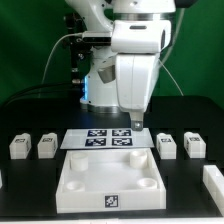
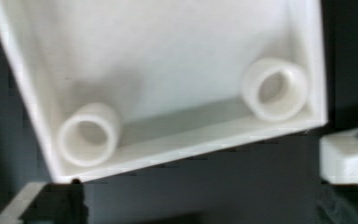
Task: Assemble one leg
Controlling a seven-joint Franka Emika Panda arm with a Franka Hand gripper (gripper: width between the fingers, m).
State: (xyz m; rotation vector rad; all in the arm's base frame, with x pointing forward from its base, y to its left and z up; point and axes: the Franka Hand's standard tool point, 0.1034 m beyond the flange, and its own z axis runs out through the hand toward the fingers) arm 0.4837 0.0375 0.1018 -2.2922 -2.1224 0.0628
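1. Gripper (image 1: 133, 122) hung over the marker board (image 1: 98, 138) near its end on the exterior view's right; fingers spread
2. The leg (image 1: 167, 146) stood on the table (image 1: 30, 195) just beside that end, ungrasped
3. Outer right leg (image 1: 194, 145) stood beyond it; two left legs (image 1: 47, 146) stood across the board
4. Square plate (image 1: 110, 185) lay in front of the board; the wrist view showed two of its sockets (image 2: 274, 85)
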